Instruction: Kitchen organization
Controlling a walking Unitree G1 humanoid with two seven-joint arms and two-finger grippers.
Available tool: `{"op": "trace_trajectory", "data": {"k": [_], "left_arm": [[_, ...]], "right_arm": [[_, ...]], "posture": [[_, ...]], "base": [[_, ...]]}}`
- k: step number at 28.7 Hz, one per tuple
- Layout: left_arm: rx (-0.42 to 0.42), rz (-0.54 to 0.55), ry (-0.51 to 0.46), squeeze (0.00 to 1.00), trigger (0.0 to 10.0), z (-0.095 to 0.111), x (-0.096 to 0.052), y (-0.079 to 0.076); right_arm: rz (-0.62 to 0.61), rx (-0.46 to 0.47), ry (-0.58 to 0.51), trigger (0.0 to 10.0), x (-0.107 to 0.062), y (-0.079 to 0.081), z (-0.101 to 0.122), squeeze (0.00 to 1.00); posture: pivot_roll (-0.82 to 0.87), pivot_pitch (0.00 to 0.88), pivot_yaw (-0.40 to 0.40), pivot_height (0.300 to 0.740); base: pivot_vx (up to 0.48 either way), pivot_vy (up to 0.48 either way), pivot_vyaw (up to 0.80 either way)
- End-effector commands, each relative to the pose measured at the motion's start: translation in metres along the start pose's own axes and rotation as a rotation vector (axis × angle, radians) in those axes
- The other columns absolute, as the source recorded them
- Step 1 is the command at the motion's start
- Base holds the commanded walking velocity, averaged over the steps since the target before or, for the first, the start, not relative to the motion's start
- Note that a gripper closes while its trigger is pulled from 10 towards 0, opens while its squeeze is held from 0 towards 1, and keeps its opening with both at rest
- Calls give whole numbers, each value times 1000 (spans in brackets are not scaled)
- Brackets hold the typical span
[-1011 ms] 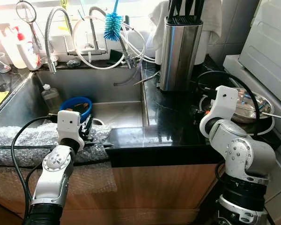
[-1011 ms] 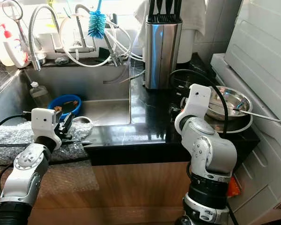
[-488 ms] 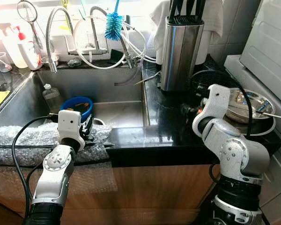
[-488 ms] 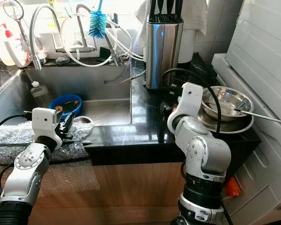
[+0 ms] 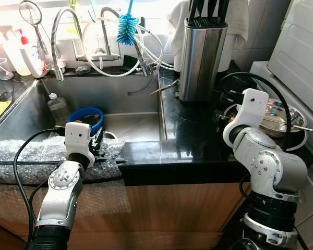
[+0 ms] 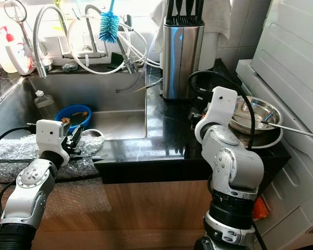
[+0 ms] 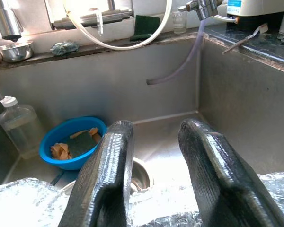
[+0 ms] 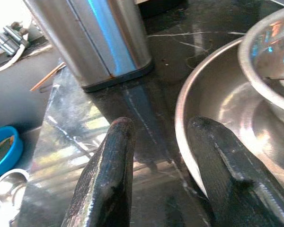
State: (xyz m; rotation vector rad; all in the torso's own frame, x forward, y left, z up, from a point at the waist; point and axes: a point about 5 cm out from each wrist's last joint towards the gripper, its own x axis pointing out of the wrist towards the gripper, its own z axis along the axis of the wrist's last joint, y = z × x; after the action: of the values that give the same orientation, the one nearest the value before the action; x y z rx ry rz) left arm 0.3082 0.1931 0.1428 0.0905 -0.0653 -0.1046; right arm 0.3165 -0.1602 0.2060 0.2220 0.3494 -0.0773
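Note:
My right gripper (image 8: 161, 124) hovers open over the black counter (image 5: 190, 135), with nothing between its fingers. One finger is at the rim of a wide steel bowl (image 8: 203, 113) that holds a smaller steel bowl (image 8: 267, 61). These stacked bowls (image 5: 281, 117) sit at the counter's right end with a thin utensil handle (image 5: 307, 128) sticking out. Just beyond the gripper stands the steel knife block (image 5: 199, 57). My left gripper (image 7: 156, 127) is open and empty above the bubble wrap (image 5: 21, 153) on the sink's front edge, facing the blue bowl (image 7: 73, 142) of sponge and rags.
The steel sink (image 5: 130, 94) holds a small plastic bottle (image 5: 56, 108). Faucets, hoses and a blue bottle brush (image 5: 127, 27) crowd the back ledge beside a soap bottle (image 5: 28, 54). A white appliance (image 5: 302, 47) stands close on the right.
My right arm swung left over the counter, then came back to the right beside the steel bowls. The left arm has stayed put.

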Motion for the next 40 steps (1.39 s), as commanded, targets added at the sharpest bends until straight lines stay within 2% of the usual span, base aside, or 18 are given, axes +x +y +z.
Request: {"op": "trace_trajectory", "data": {"k": [1, 19, 34, 36, 40], "left_arm": [[7, -12, 35, 0, 10000, -6, 1, -1], [11, -19, 36, 0, 10000, -6, 2, -1], [14, -20, 33, 0, 10000, -5, 3, -1], [16, -16, 35, 0, 10000, -5, 3, -1], [18, -15, 36, 0, 10000, -5, 3, 0]], "right_arm": [[-23, 1, 14, 10000, 1, -3, -2, 0], [-70, 36, 67, 10000, 5, -8, -13, 0], [-5, 78, 103, 10000, 5, 2, -17, 0], [54, 95, 107, 10000, 5, 10, -16, 0], [89, 99, 105, 10000, 4, 16, -15, 0]], "posture": [[-59, 0, 26, 740], [-54, 0, 30, 740], [-49, 0, 27, 740], [-48, 0, 25, 740], [-47, 0, 25, 740]], "base": [[0, 0, 0], [0, 0, 0], [0, 0, 0], [0, 0, 0], [0, 0, 0]]}}
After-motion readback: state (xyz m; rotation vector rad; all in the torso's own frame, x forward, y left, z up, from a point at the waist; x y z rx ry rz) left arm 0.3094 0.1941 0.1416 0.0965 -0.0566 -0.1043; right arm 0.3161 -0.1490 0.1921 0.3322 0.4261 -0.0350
